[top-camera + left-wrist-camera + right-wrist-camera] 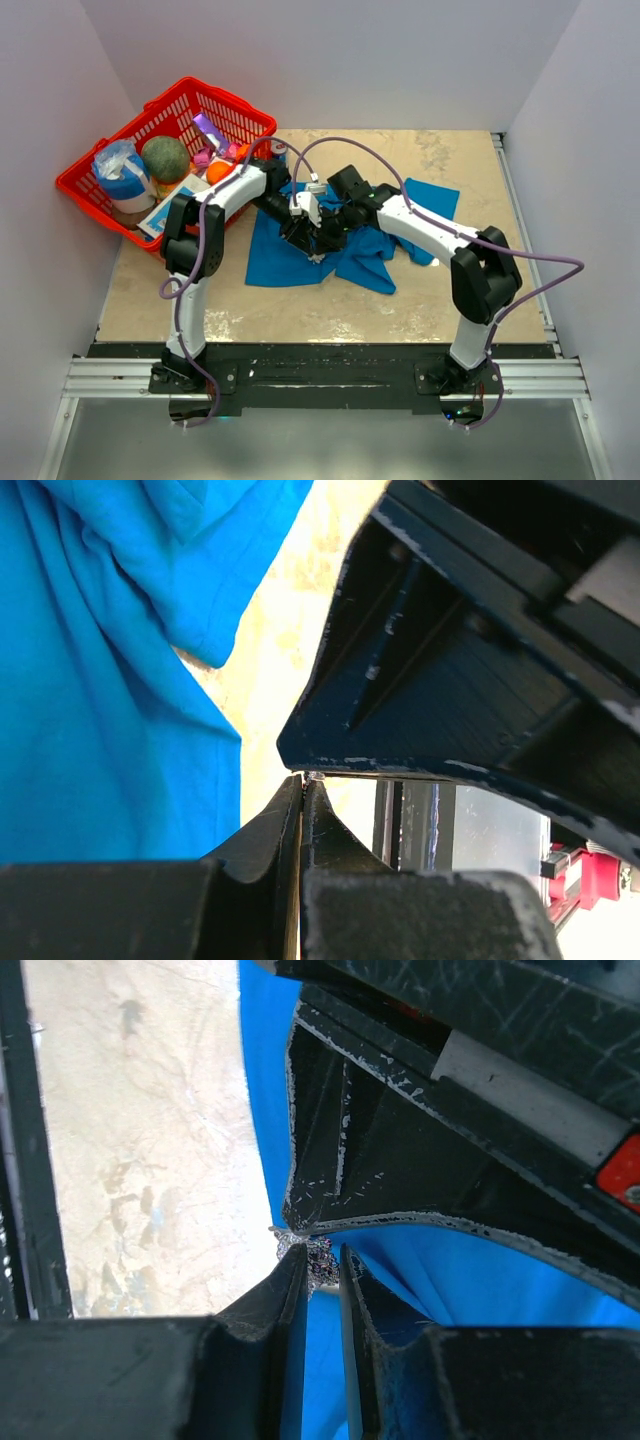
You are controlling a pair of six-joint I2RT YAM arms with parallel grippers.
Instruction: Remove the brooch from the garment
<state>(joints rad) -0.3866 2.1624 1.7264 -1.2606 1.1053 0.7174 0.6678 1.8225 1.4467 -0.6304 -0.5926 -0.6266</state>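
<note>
Bright, even light; wrist views blur close up.

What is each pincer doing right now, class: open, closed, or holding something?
Left pincer: closed; whether it pinches anything cannot be told.
Right pincer: closed on the brooch.
</note>
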